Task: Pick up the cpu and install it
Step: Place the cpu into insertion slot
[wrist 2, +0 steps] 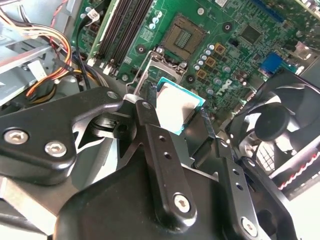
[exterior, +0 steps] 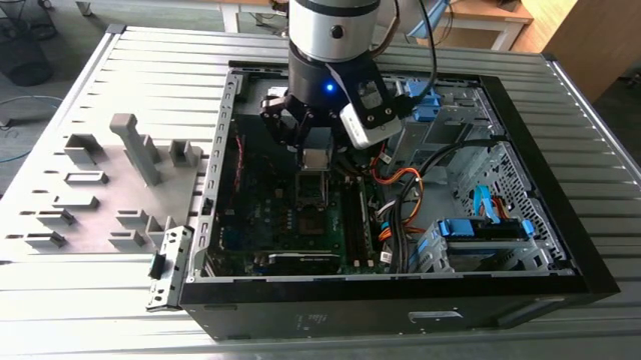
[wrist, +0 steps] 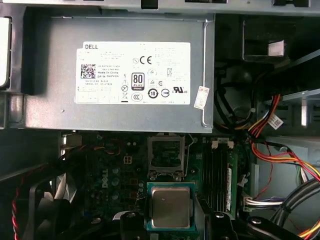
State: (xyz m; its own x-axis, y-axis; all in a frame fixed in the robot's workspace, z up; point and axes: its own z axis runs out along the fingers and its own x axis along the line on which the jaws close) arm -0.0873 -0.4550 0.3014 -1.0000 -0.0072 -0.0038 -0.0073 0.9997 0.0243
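The claw (exterior: 314,150) hangs inside the open computer case (exterior: 401,289), which lies on the table (exterior: 90,292). It is pinching the cpu (exterior: 314,159) by two opposite edges. In both wrist views the cpu (wrist 2: 177,107) (wrist: 171,207) sits flat between the claw's fingers (wrist 2: 150,125), silvery top turned towards the claw's body. Beneath the claw is the green motherboard (wrist 2: 235,55). The empty socket (wrist: 166,152) lies just beyond the fingertips, not directly under the chip. The memory sticks (wrist: 220,170) run beside the socket, off to one side of the claw.
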